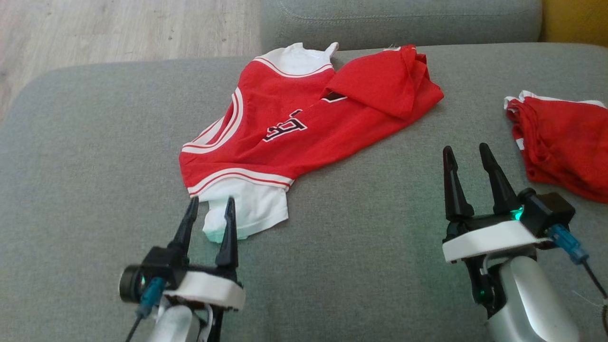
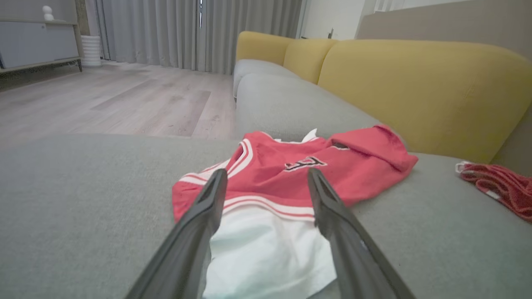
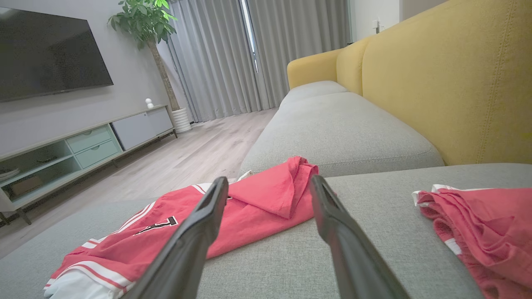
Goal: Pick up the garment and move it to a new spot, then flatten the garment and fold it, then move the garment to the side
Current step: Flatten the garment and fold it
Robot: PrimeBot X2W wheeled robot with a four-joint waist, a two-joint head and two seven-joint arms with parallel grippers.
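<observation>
The red garment [image 1: 304, 118] is spread in the middle of the grey sofa seat [image 1: 95, 142]. The left gripper [image 1: 212, 202] is held open at its near white end. The right gripper [image 1: 466, 148] is open and empty. If only one layer is pinched, more wrinkles could be made. The other red cloth [image 1: 565, 142] at the right could be grabbed by mistake. A wood floor [image 1: 118, 28] and grey curtains [image 3: 216, 54] are seen beyond.
</observation>
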